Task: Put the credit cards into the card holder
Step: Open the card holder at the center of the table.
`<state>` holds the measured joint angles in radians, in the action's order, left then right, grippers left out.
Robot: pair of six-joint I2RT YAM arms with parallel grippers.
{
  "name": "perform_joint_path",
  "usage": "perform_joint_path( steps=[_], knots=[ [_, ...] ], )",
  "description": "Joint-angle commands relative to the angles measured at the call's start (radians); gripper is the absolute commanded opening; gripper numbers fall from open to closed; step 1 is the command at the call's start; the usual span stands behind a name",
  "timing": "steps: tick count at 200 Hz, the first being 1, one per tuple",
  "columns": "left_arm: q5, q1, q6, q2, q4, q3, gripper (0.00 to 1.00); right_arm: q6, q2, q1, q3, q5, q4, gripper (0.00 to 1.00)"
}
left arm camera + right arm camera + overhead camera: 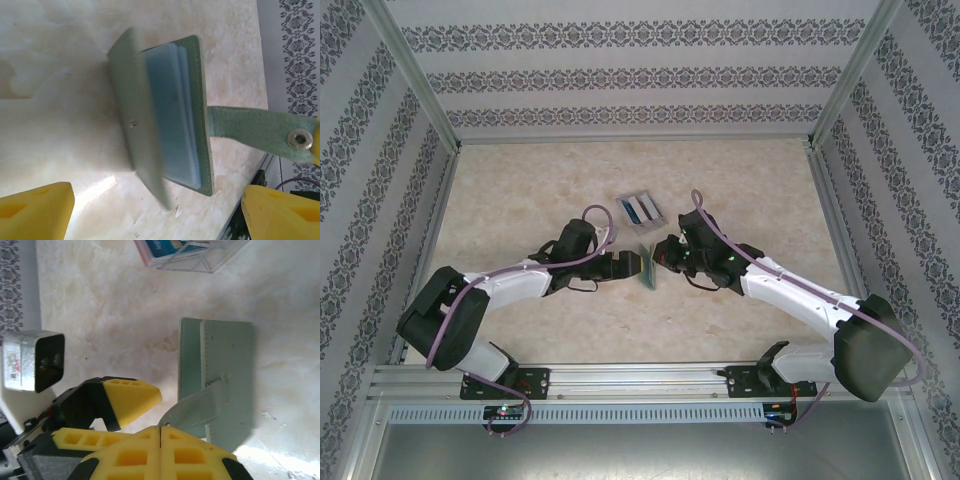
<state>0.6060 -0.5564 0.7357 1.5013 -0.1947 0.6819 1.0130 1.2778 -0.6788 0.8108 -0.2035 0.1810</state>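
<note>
The grey-green card holder (200, 115) stands half open on the table, its front flap blurred and bluish sleeves showing inside. Its tab with the round snap (301, 138) stretches out to the right. My right gripper (160, 432) is shut on the end of that tab, with the card holder (227, 365) just beyond its fingers. My left gripper (157, 210) is open, its yellow fingers (35, 210) set wide on either side below the holder. In the top view both grippers meet at the card holder (646, 268). The credit cards (642, 208) lie in a clear tray behind it.
The clear plastic tray (210, 260) with the blue and white cards (167, 247) sits a short way beyond the wallet. A left finger (130, 395) and the left wrist camera (35, 360) are close beside my right gripper. Patterned walls enclose the table.
</note>
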Motion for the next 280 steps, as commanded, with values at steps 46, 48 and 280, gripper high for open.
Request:
perform_joint_path(
  steps=[46, 48, 280],
  knots=[
    [0.001, 0.012, 0.008, 0.114, 0.003, 0.055, 0.61, -0.025, 0.016, -0.007, 0.018, -0.019, -0.025, 0.00],
    [-0.001, 0.012, 0.006, 0.115, 0.004, 0.055, 0.61, -0.026, 0.014, -0.006, 0.016, -0.016, -0.023, 0.00],
    [-0.063, 0.015, -0.118, 0.232, 0.212, 0.187, 0.37, -0.399, 0.092, 0.334, -0.090, -0.087, 0.212, 0.00]
  ],
)
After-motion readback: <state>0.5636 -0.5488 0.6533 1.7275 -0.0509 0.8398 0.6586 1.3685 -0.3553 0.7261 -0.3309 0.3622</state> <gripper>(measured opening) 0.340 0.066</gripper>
